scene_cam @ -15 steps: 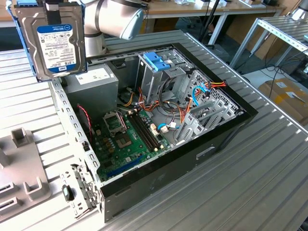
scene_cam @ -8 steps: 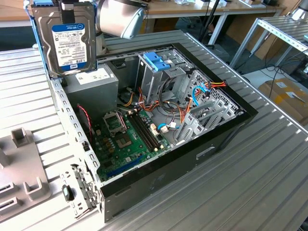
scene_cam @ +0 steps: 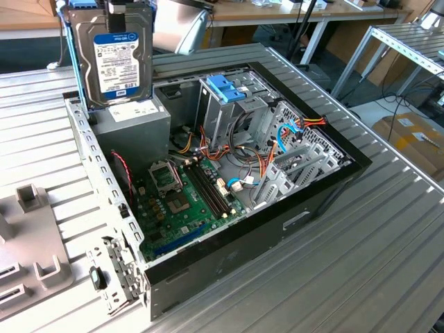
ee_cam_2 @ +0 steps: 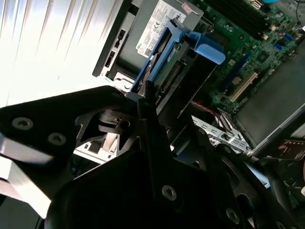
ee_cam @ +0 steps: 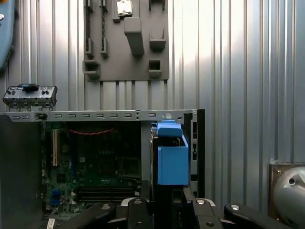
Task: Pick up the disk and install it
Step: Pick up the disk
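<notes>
Disk [scene_cam: 114,59] up in the air: a flat grey metal hard drive with a white-and-blue label, framed by light-blue plastic carrier rails. It hangs upright in the exterior view's upper left, label facing the camera. The black gripper [scene_cam: 116,8] has it by the top end, jaws clamped on the carrier. Its lower edge sits just above the grey metal power supply box [scene_cam: 135,125] at the corner of the open black computer case [scene_cam: 326,201].

Inside the case lies the green motherboard [scene_cam: 177,201]. To the exterior view's right of the disk, and apart from it, stands the silver metal drive cage [scene_cam: 218,114] with its blue plastic latch [scene_cam: 225,89] on top. Red, orange and yellow cables [scene_cam: 312,121] trail past it. The case rests on a ribbed silver metal table [scene_cam: 361,263], and a grey plastic fixture plate [scene_cam: 28,236] lies beside it at the exterior view's left.

In the second wrist view the gripper [ee_cam_2: 152,102] pinches the disk [ee_cam_2: 176,62], seen edge-on with the blue rail running along it, and the motherboard [ee_cam_2: 248,52] lies beyond. In the first wrist view the blue carrier end of the disk [ee_cam: 171,160] juts out from the gripper [ee_cam: 167,195], above the case's edge beside the motherboard [ee_cam: 90,162].
</notes>
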Tool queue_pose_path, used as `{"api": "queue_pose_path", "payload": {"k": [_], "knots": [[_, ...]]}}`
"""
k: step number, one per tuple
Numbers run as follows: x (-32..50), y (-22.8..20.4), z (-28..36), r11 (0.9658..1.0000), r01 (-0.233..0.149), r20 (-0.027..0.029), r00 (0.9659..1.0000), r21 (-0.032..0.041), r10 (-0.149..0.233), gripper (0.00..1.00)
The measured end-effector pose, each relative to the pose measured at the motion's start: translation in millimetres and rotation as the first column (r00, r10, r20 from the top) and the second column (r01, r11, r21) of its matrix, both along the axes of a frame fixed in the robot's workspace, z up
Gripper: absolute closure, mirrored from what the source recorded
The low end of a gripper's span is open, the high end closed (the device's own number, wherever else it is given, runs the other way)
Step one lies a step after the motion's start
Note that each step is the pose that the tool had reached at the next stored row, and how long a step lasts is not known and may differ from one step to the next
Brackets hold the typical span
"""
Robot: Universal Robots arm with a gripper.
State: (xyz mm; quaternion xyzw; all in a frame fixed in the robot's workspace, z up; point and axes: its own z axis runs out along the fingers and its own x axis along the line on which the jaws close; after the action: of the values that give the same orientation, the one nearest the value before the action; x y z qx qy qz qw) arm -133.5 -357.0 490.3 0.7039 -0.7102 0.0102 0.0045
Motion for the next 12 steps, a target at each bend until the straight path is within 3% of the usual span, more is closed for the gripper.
{"api": "queue_pose_path", "payload": {"k": [12], "knots": [[32.7, 0.3, 0.0, 1.0000, 0.000, -0.0001, 1.0000, 0.0000, 0.000, 0.65]]}}
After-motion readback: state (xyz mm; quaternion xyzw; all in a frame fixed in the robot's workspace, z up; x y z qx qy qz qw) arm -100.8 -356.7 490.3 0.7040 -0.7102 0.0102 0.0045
